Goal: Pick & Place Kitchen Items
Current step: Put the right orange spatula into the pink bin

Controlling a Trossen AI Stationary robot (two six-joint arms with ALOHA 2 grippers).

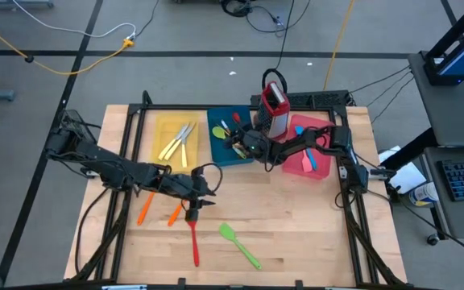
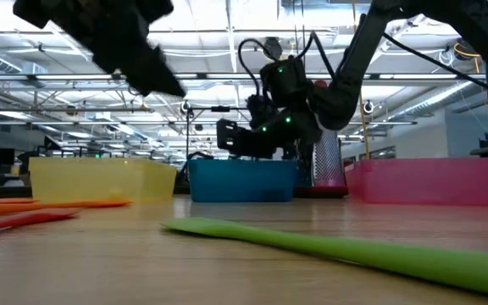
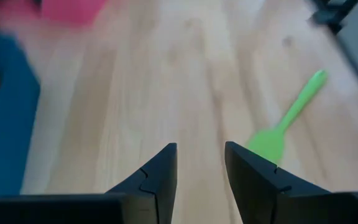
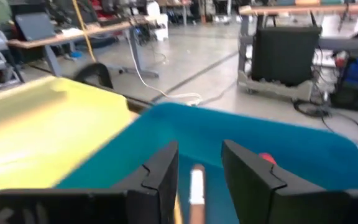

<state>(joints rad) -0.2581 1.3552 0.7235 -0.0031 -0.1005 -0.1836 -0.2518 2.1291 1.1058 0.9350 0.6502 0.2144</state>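
right end effector (image 4: 197,168): over the blue tray (image 1: 230,137), jaws parted; a cream-handled utensil (image 4: 196,186) shows between the fingers, but whether they grip it or it lies below them cannot be told.
left end effector (image 3: 201,165): hovers above the worktop (image 1: 296,225) near the head of the red spatula (image 1: 193,240), jaws parted, nothing between them.
loose items: red spatula, two orange utensils (image 1: 145,207) and a green spatula (image 1: 240,245) lie flat on the bare wood at the front.
sorted items: cream-handled cutlery (image 1: 177,140) in the yellow tray (image 1: 161,129); several utensils in the blue tray; a blue one (image 1: 308,157) in the pink tray (image 1: 296,165).
handling, green spatula: likely light, stiff in the handle, soft and bendy at the blade; silicone should resist slipping.
where to hold: mid-handle, across its narrow width, near the balance point; the blade would flex and tilt in the grip.
risk: it lies flat against the wood, so fingertips must come right down to the surface.
other object: a red-topped metal grater (image 1: 275,109) stands between the blue and pink trays.
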